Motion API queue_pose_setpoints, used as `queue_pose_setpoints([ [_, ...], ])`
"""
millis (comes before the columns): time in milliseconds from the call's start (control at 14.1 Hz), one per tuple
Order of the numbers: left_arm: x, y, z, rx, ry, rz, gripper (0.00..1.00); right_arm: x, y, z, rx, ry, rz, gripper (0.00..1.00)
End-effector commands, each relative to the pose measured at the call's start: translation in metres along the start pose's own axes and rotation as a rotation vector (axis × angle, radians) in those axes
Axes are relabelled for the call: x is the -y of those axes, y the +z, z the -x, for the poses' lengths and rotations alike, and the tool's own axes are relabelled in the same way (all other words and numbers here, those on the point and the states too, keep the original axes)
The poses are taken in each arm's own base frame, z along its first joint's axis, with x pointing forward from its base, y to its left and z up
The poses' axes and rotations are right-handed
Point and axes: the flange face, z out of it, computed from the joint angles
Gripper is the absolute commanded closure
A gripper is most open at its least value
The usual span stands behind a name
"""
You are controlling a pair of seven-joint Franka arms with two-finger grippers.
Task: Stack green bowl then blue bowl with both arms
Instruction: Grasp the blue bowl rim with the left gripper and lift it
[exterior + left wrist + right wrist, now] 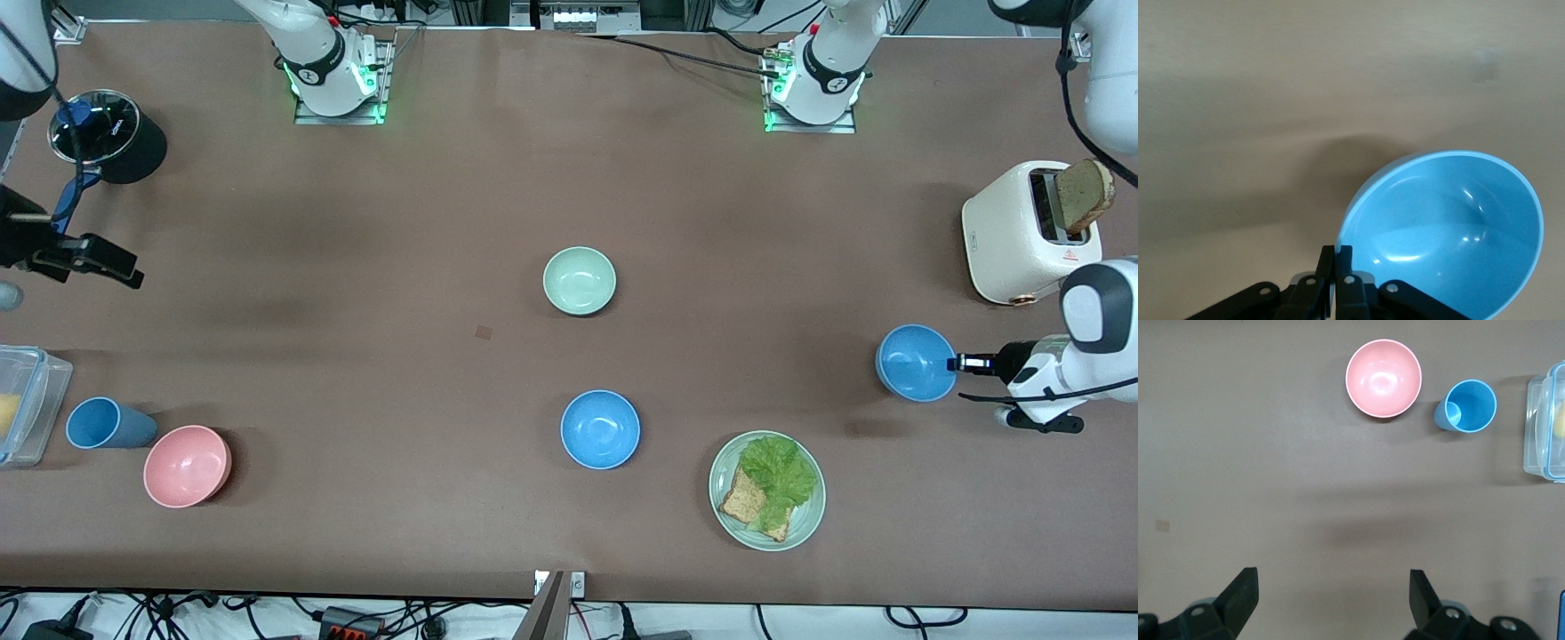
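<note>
The left gripper [958, 363] is pinching the rim of a blue bowl [916, 362], lifting it tilted over the table's left-arm end near the toaster [1022, 233]. The right gripper [1331, 597] is waiting, spread wide, above the right-arm end. The green bowl [579, 280] is sitting mid-table, with a second blue bowl [600, 428] nearer the front camera.

The green bowl [579, 281] is set near the middle of the bench [356, 356], and a blue bowl [600, 429] is placed nearer to the front camera than it, well apart. A plate [805, 516] carrying lettuce [778, 476] and toast [742, 502] is found beside that bowl, toward the left arm's end. A second blue bowl [916, 362] is held tilted above the bench by the left claw [958, 363], clamped on its rim, near a toaster [1022, 233] with a slice [1085, 196] in its slot. At the right arm's end, a cup [105, 423] is flanked by a pink bowl [187, 466] and a container [27, 404]; the right claw [84, 260], spread wide, is held over that end
</note>
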Motion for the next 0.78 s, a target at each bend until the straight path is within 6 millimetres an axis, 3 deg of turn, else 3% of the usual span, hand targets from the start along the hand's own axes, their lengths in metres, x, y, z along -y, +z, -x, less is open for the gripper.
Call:
queue_pose_setpoints([
  [0,-0.023,-0.053,0.023,-0.023,0.027,0.023,1.00,0.002,-0.002,0.018,-0.010,-0.028,0.011,0.00],
  [213,-0.097,-0.112,0.038,-0.043,0.027,0.000,1.00,0.001,-0.008,0.019,0.001,-0.032,0.013,0.00],
  [355,-0.140,-0.134,0.052,-0.025,-0.025,-0.009,1.00,0.000,-0.009,0.022,0.014,-0.029,0.013,0.00],
  [497,-0.164,-0.150,0.067,-0.009,-0.081,-0.014,1.00,-0.001,-0.012,0.026,0.013,-0.030,0.011,0.00],
  [710,-0.241,-0.152,0.085,-0.009,-0.157,-0.037,1.00,-0.003,-0.012,0.026,0.008,-0.063,0.005,0.00],
])
